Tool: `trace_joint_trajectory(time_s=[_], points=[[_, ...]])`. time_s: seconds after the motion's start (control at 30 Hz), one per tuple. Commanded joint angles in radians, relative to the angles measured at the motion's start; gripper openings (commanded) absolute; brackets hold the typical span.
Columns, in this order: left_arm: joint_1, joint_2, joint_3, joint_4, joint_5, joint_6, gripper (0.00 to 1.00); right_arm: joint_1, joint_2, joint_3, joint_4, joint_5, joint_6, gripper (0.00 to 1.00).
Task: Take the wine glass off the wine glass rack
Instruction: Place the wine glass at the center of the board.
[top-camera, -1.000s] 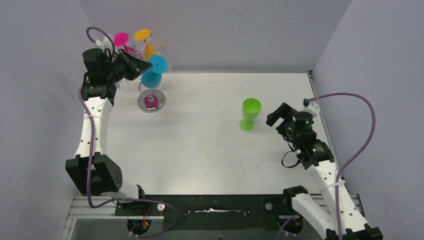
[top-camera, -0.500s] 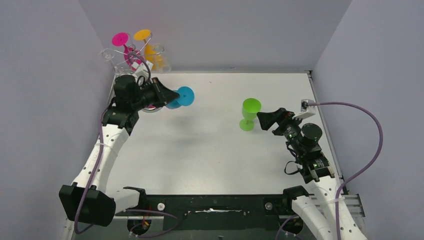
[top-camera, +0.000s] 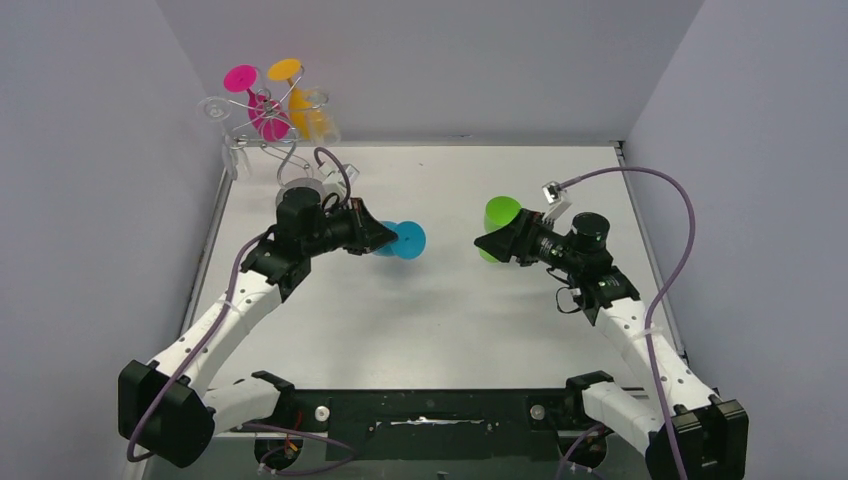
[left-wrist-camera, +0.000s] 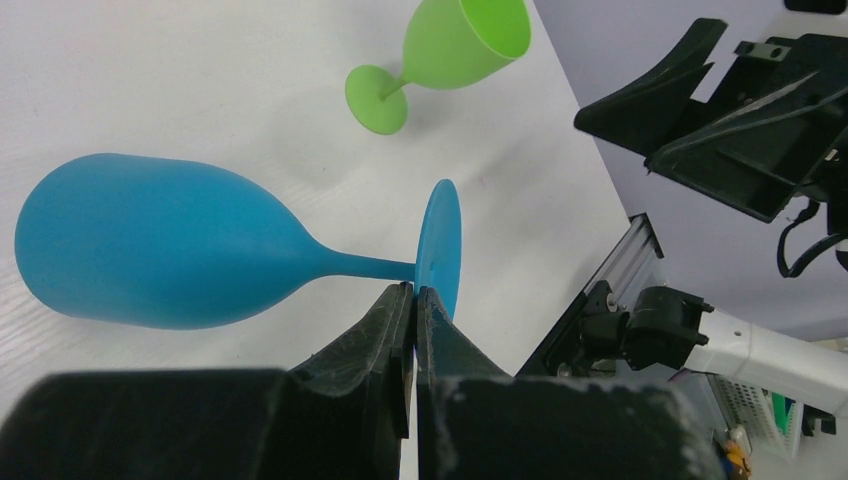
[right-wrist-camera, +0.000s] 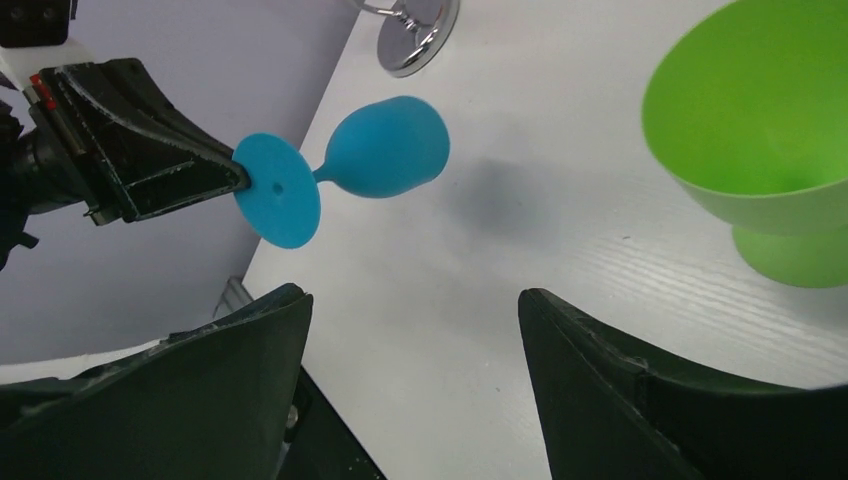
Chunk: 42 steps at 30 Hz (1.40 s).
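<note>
**Blue glass off the rack, held in the left gripper**

We see the left gripper (left-wrist-camera: 412, 295) pinched tight at the foot end of the blue wine glass (left-wrist-camera: 150, 245), its two fingers pressed together where the stem meets the round foot. The glass lies level in that grip, with the bowl pointing toward the left edge of the table (top-camera: 420, 330) and the foot facing the right arm. In the top view it hangs over the table's left half, about midway between the far and near edges. In the right wrist view its shadow falls on the white surface apart from the glass.

The wine glass rack (top-camera: 262, 130) stands in the far left corner, well apart from the blue glass. Its shiny round base shows just behind the left arm. A pink glass (top-camera: 241, 78) and an orange glass (top-camera: 285, 70) hang on it with their feet upward. We can also make out clear glasses among the wire arms, though not how many.

The right gripper (right-wrist-camera: 412, 298) stands wide, with bare table between its fingers and nothing held. It points toward the left arm. A green glass (top-camera: 500, 213) stands upright on the table's right half, just beside that gripper. In the right wrist view its bowl lies outside the right finger, not between the two.
</note>
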Motion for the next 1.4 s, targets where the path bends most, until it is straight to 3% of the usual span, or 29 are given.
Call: trace_joint_trajectory(time_s=[0.0,0.2,0.53,0.8,0.93,1.07,1.2,1.3,1.37], points=[[-0.017,-0.002,0.022,0.191,0.065,-0.029,0.0,0.062,0.031,0.078,0.115,-0.135,0.016,0.73],[-0.058,0.016,0.021,0.273,0.132,-0.043,0.0,0.119,0.082,0.105,0.124,-0.115,0.012,0.66],[-0.092,0.04,0.017,0.334,0.21,-0.059,0.0,0.141,0.173,0.101,0.358,-0.287,0.129,0.49],[-0.108,0.05,0.015,0.332,0.21,-0.067,0.0,0.148,0.192,0.094,0.427,-0.324,0.17,0.25],[-0.114,0.058,0.018,0.35,0.233,-0.076,0.0,0.148,0.196,0.088,0.452,-0.327,0.184,0.19],[-0.113,0.074,0.014,0.394,0.291,-0.116,0.0,0.149,0.192,0.09,0.47,-0.319,0.195,0.05],[-0.113,0.106,0.016,0.416,0.365,-0.153,0.0,0.148,0.187,0.088,0.48,-0.308,0.2,0.0],[-0.114,0.12,0.018,0.404,0.416,-0.173,0.22,0.149,0.179,0.085,0.482,-0.295,0.197,0.0],[-0.114,0.12,0.016,0.353,0.469,-0.165,0.25,0.149,0.174,0.085,0.477,-0.289,0.193,0.0]])
